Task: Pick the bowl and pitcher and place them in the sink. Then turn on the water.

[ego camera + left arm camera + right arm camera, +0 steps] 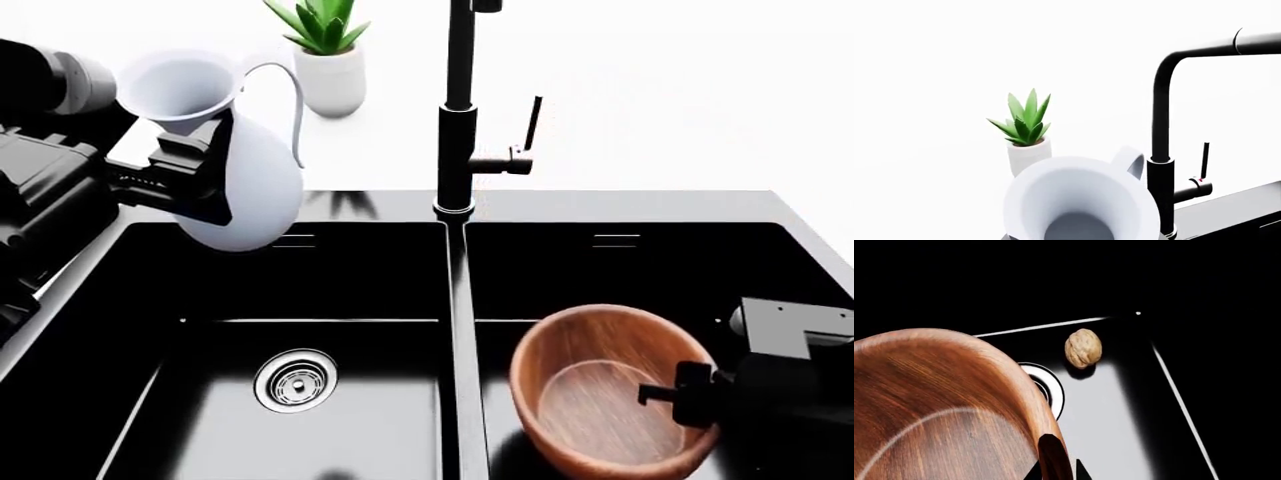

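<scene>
Over the left basin we hold the pitcher (247, 170), raised above the sink (454, 300) and near its back left corner. Our left gripper (174, 165) is pinched on its neck, just under the flared mouth, and the belly hangs a little tilted. In the left wrist view the mouth fills the lower part of the picture, with the handle toward the faucet (1161, 150).

The bowl (607, 395) is in the right basin, tipped up on one side. Our right gripper (687, 395) is clamped on its rim; in the right wrist view a fingertip (1053, 457) sits against the inner wall at the rim. We cannot tell if the bowl already touches the bottom. Beside it, a walnut (1083, 348) lies on the basin floor near the drain (1047, 387).

We think the step now is to put both things down. For the pitcher, we should lower it straight into the left basin until the belly rests, keeping away from the divider and the wall, and only then let go, so that it does not roll. The bowl should be made level before release, and it should not come down on the walnut. The lever (531, 125) is free for later. The plant (324, 50) behind the sink is well apart and not in the way.
</scene>
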Tool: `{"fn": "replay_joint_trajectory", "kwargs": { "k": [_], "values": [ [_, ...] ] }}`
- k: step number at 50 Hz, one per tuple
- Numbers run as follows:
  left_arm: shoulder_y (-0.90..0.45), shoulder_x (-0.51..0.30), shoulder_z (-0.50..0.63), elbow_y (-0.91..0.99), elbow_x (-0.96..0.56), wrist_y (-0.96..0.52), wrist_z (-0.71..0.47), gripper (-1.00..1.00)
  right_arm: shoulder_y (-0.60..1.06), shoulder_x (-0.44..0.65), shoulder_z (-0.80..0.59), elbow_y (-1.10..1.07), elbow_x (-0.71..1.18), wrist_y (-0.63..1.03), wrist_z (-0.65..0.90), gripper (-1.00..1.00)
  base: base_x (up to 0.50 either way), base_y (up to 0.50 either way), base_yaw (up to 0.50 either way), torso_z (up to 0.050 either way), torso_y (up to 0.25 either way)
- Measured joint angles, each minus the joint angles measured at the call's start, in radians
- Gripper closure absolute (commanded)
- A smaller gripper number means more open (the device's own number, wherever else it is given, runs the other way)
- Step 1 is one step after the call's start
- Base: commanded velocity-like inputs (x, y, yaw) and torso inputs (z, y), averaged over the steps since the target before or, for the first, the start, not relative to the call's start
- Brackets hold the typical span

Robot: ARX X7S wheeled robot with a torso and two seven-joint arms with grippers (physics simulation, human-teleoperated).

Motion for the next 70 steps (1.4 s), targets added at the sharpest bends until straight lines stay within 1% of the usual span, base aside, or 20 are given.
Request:
{"fn": "replay_joint_trajectory", "kwargs": {
  "k": [23, 24, 50, 59, 70],
  "values": [
    [0.007, -0.004, -0.002, 0.001, 0.0, 0.01, 0.005, 1.0, 0.02, -0.018, -0.048, 0.023, -0.061, 0.04, 0.02, 1.0, 0.0, 0.0, 0.0, 0.0, 0.001],
    [0.007, -0.004, -0.002, 0.001, 0.0, 0.011, 0.005, 1.0, 0.02, -0.018, -0.05, 0.024, -0.062, 0.042, 0.02, -1.0, 0.0, 0.0, 0.0, 0.0, 0.0],
    [0.024, -0.011, -0.006, 0.006, 0.003, 0.023, 0.007, 1.0, 0.038, -0.016, -0.056, 0.025, -0.064, 0.068, 0.013, -1.0, 0.0, 0.0, 0.0, 0.0, 0.0],
    [0.008, -0.024, 0.013, 0.007, -0.027, -0.012, -0.027, 1.0, 0.058, 0.053, 0.021, -0.1, 0.003, 0.035, 0.062, -1.0, 0.0, 0.0, 0.0, 0.0, 0.001],
    [-0.063, -0.068, 0.066, -0.012, -0.13, -0.124, -0.118, 1.0, 0.12, 0.127, 0.127, -0.274, 0.064, -0.012, 0.137, -1.0, 0.0, 0.0, 0.0, 0.001, 0.0]
  ]
}}
